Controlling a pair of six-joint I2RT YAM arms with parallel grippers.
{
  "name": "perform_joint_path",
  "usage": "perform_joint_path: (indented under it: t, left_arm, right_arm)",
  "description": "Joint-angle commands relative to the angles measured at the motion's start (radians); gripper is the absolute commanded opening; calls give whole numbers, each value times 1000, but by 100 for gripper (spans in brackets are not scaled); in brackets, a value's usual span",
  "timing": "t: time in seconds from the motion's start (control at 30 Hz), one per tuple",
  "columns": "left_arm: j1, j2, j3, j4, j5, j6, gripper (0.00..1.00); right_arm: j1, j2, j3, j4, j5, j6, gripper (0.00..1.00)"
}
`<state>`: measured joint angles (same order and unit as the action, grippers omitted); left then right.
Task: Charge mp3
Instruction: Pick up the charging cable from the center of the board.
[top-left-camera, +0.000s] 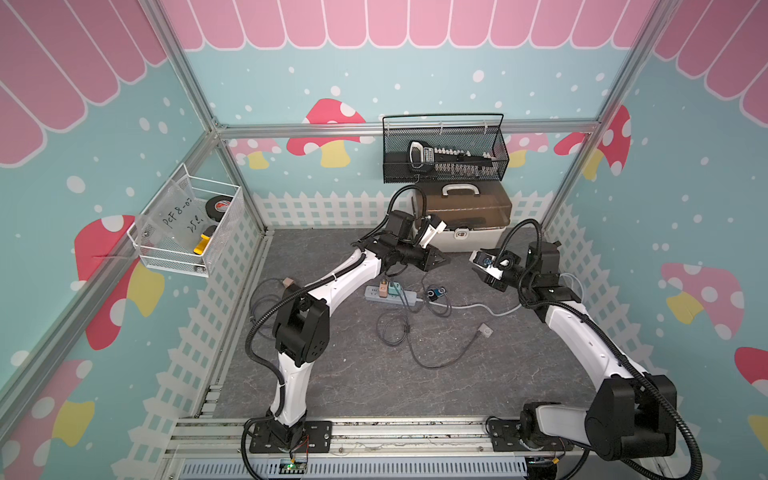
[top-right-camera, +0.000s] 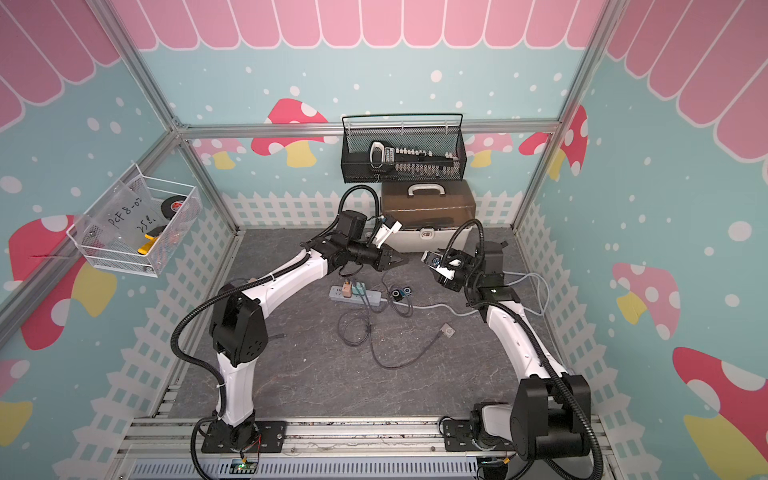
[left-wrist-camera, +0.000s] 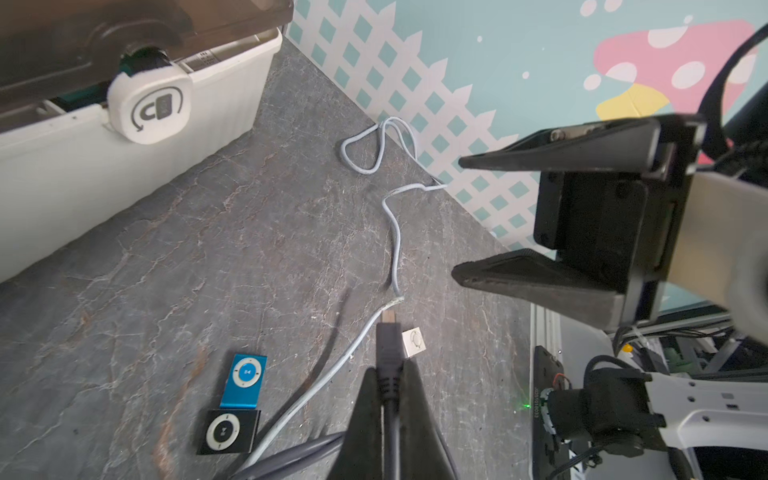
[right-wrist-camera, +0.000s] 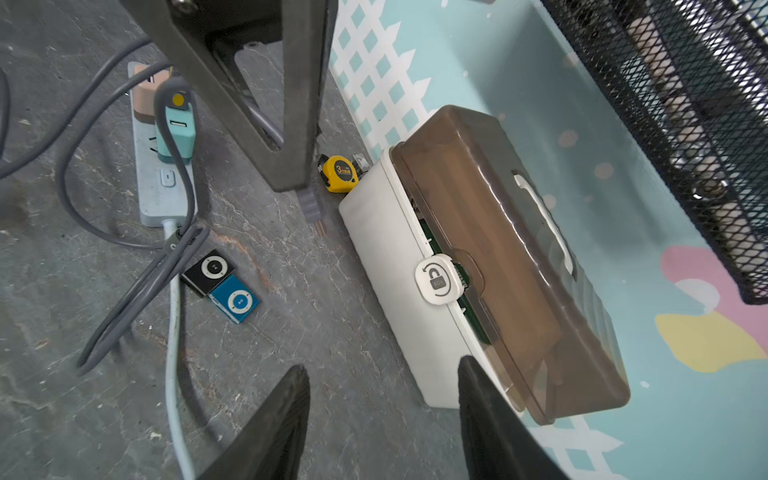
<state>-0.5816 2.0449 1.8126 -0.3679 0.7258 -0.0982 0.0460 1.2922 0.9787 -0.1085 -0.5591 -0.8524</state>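
Left fingers (left-wrist-camera: 420, 424) pinch the cable plug (left-wrist-camera: 388, 349), blue mp3 (left-wrist-camera: 245, 380) lying apart.

Two small clip players lie flat and face up on the table (top-left-camera: 332, 374), mid-width and toward its rear edge. The black mp3 player (left-wrist-camera: 227, 432) and the blue mp3 player (left-wrist-camera: 245, 380) touch, the blue one's short end against the black one's long side, and each has a round control wheel. The grey charging cable (top-left-camera: 401, 336) lies in loose loops mid-table. Its plug (left-wrist-camera: 388, 353) is pinched in the left claw (left-wrist-camera: 390, 374) with the metal tip exposed, raised, near both players but apart from them. A grey lead sits in the teal charger (right-wrist-camera: 176, 133) on the power strip (right-wrist-camera: 160, 199).
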Motion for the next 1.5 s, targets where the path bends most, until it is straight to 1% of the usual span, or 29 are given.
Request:
perform_joint_path:
  t: [0.0,0.1,0.23,0.3,0.4,0.43,0.53,0.63,0.67,0.77,0.93,1.07,1.2,1.4,1.43,1.47]
  left_arm:
    - [-13,-62,-21,0,-52,168,0]
    - [-34,-81,-39,0,-81,270,0]
    - [-59,-102,-68,0,-110,372,0]
    - [-73,-119,-94,5,-125,420,0]
    - [-88,-164,-176,60,-131,481,0]
    - [-94,-184,-215,95,-132,538,0]
    - [-106,-231,-305,183,-150,583,0]
    - [-110,-244,-327,199,-149,605,0]
    - [-113,-247,-333,206,-153,610,0]
    - [-123,-253,-343,220,-170,629,0]
    - [-144,-286,-411,322,-185,649,0]
    - [-157,-298,-429,340,-198,670,0]
    - [-171,-312,-451,367,-211,693,0]
    - [-175,-317,-459,353,-223,715,0]
    - [-175,-317,-460,351,-220,715,0]
    - [-175,-317,-455,337,-220,717,0]
  right_arm:
    - [-8,31,85,-194,-135,-17,53]
    - [-8,62,131,-269,-189,-22,51]
    - [-8,81,168,-337,-246,-32,48]
    - [-8,92,184,-384,-272,-38,44]
    - [-8,103,199,-444,-315,-44,44]
    - [-8,105,198,-450,-329,-42,43]
    - [-8,103,187,-465,-365,-39,41]
    - [-7,102,178,-470,-371,-32,40]
    - [-8,104,177,-474,-406,-32,39]
    - [-5,114,177,-482,-447,-24,37]
    - [5,124,179,-488,-470,-21,33]
    - [17,134,176,-495,-466,-27,30]
    - [25,152,186,-516,-467,-41,29]
    - [29,166,204,-554,-464,-69,18]
    - [28,165,204,-556,-462,-72,13]
    - [29,165,204,-559,-462,-78,11]
